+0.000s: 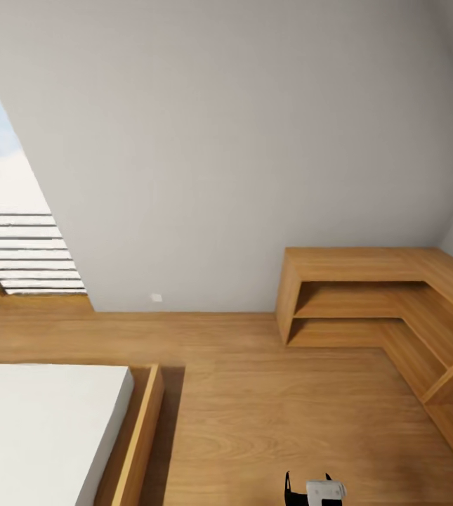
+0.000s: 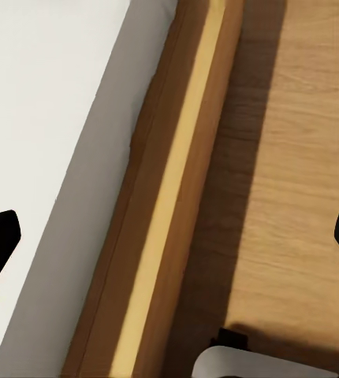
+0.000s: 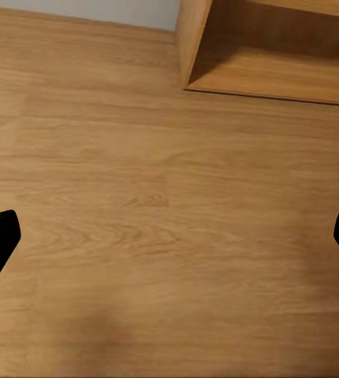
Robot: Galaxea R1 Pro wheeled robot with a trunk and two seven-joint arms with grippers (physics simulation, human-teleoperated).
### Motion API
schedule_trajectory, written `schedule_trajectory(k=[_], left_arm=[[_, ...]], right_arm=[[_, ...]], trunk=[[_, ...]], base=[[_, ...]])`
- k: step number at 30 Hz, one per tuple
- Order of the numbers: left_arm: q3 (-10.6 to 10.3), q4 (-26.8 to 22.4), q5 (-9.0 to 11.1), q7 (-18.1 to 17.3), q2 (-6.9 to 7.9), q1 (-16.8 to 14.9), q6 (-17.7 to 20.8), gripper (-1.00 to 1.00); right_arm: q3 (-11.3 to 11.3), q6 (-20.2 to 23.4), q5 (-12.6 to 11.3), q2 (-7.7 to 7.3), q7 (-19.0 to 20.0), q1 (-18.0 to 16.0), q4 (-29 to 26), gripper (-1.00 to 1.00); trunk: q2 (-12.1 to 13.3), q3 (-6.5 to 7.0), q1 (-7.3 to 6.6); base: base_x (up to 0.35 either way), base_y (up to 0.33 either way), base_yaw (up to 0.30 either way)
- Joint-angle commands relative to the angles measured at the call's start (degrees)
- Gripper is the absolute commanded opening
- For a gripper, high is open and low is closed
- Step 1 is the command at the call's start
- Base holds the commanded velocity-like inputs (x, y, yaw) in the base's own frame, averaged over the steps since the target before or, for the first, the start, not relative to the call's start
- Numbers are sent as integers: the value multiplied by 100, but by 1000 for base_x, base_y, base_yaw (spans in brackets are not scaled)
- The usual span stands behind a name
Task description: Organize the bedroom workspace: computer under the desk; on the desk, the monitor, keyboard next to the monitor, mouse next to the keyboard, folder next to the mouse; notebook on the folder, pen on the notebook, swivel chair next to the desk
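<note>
The robot faces a corner of the bedroom: plank floor [image 1: 268, 400], sloped grey wall [image 1: 240, 140], a skylight [image 1: 15, 232] at far left. None of the desk items appear here, so I judge it is in transit. Turning could clip the bed frame [image 1: 138, 436] at near left, or the L-shaped wooden shelf unit [image 1: 366, 295] at right, whose visible compartments are bare. The left gripper [image 2: 169, 236] and right gripper [image 3: 169, 236] both stand spread wide, holding nothing.
</note>
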Motion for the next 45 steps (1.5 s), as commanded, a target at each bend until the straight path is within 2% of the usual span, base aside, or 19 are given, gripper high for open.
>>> schedule_trajectory(k=[1,25,38,45], left_arm=[[-28,1,58,0,1,-3,-23,100],[-32,1,58,-23,1,-3,-32,100],[-35,1,58,-28,1,-3,-23,100],[-35,1,53,-34,-1,-3,-29,100]], right_arm=[[50,-18,-38,4,-21,-7,13,100],[50,-18,-33,4,-12,-7,16,100],[52,-18,-14,4,-2,-7,16,100],[50,-18,185,2,5,-7,16,100]], trunk=[[-11,-12,6],[-11,-10,6],[-11,21,6],[-11,48,6]], base=[[330,0,-216],[330,-60,-249],[324,61,-253],[240,155,-255]])
